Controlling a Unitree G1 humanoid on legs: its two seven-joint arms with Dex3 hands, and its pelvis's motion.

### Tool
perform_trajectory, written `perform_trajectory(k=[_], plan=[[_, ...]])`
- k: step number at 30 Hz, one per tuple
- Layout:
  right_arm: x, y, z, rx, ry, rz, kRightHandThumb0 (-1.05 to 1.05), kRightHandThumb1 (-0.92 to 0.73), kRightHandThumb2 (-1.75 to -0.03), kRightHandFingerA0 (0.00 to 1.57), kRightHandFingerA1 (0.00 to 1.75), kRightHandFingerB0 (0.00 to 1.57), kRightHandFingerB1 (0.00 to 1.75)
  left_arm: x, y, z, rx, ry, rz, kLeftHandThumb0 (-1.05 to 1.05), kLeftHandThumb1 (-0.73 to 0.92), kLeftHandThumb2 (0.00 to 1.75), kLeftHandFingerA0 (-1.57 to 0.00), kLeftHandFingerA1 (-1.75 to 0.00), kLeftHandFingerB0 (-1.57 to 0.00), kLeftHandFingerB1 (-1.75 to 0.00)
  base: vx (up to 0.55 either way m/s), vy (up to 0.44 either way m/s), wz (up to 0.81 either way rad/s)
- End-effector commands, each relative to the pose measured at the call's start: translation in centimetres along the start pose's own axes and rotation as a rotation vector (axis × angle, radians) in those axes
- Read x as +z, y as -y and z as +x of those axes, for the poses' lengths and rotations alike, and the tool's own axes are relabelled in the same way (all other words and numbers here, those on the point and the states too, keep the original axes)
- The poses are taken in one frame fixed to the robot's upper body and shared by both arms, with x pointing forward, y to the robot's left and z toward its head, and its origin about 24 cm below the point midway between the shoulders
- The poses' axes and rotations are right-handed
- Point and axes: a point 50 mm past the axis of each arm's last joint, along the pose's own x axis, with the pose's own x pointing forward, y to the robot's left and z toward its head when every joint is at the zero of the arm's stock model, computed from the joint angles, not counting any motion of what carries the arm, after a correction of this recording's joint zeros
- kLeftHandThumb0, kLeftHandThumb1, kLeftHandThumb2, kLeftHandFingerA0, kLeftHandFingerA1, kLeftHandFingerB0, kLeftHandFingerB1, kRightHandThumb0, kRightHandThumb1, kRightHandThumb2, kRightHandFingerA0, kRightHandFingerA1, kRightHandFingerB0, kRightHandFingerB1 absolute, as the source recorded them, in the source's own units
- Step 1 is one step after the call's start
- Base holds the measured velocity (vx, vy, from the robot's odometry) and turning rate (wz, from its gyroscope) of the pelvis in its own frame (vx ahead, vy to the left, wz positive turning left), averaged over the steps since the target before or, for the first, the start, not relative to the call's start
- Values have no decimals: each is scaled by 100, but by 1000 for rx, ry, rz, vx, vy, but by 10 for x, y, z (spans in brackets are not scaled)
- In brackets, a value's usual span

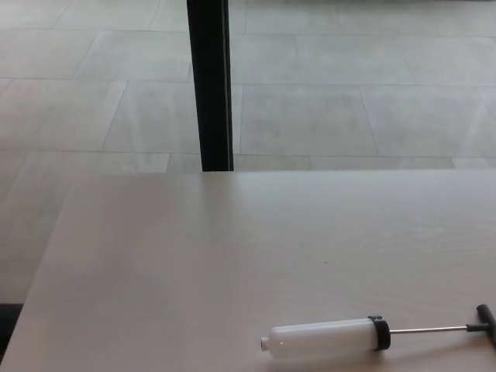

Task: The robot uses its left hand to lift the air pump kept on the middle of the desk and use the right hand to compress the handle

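Looking down from the head camera, I see the air pump (325,339) lying flat on the pale worktop (194,263), well in front of the black post (209,85) and off to its right. Its white barrel points left, black collar (380,333) at the other end, thin rod drawn out toward the black handle (484,319). Neither hand shows, so I cannot report on their fingers.

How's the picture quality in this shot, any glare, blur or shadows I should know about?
Head view: soft, even daylight; a pale sheen washes the desk and flattens its grain. The air pump is slightly soft but readable, with a faint shadow beneath it; its handle sits at the right edge. No hands visible.
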Motion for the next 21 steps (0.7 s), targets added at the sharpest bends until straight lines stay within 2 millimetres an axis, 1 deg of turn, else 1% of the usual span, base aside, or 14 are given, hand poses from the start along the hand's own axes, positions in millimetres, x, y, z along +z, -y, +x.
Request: perform_trajectory(k=[1,3,5,6,7,8,9,10,11,13,16,17,18,21], plan=[[30,29,4,-82,131,176,-61,-68,-60,65,72,35,45,9,-17,-2,48,89,-212,-51,40,77,-57,-67,-47,-56,0,0,0],[45,40,8,-91,139,253,-71,-75,-62,47,66,28,43,24,-25,-2,82,161,-254,-61,46,84,-29,-58,-41,-59,0,0,0],[80,53,10,-103,209,254,-84,-84,-65,27,65,16,45,60,-30,-3,80,304,-307,-53,60,58,-24,-52,-27,-44,0,0,0],[91,55,9,-95,251,258,-83,-67,-106,27,67,15,52,71,-31,-5,78,352,-313,-66,46,82,-24,-57,-26,-52,0,0,0],[101,57,7,-89,298,251,-83,-67,-106,27,67,15,52,83,-32,-6,87,393,-289,-66,46,82,-24,-57,-26,-52,0,0,0],[120,56,6,-74,355,285,-83,-87,-66,21,63,19,43,102,-33,-9,110,461,-266,-61,59,58,-36,-51,-41,-43,0,0,0],[139,54,3,-52,413,324,-82,-86,-67,19,59,17,41,124,-32,-14,102,539,-324,-62,47,80,-33,-55,-31,-51,0,0,0],[153,54,0,-67,457,331,-81,-86,-67,25,56,18,40,143,-32,-17,111,579,-328,-59,58,58,-38,-44,-39,-39,0,0,0],[171,54,-4,-87,520,291,-82,-70,-108,23,61,12,50,166,-31,-25,119,659,-308,-64,60,58,-37,-45,-40,-38,0,0,0],[216,51,-18,-77,666,264,-87,-68,-106,18,59,12,50,230,-24,-68,117,925,-254,-72,54,63,-36,-48,-47,-41,0,0,0],[244,41,-25,-39,756,267,-86,-70,-106,27,62,12,49,267,-13,-112,132,1122,-217,-69,60,59,-44,-49,-49,-40,0,0,0],[260,35,-32,-1,821,289,-77,-67,-104,23,60,13,49,290,-4,-143,125,1278,-197,-70,53,60,-73,-91,-49,-44,0,0,0],[275,26,-43,14,884,266,-75,-87,-67,26,62,23,43,312,11,-177,122,1399,-92,-69,60,58,-47,-51,-49,-40,0,0,0],[281,18,-52,32,931,228,-81,-88,-67,25,59,24,45,325,33,-210,65,1501,-40,-64,60,58,-43,-48,-50,-42,0,0,0]])
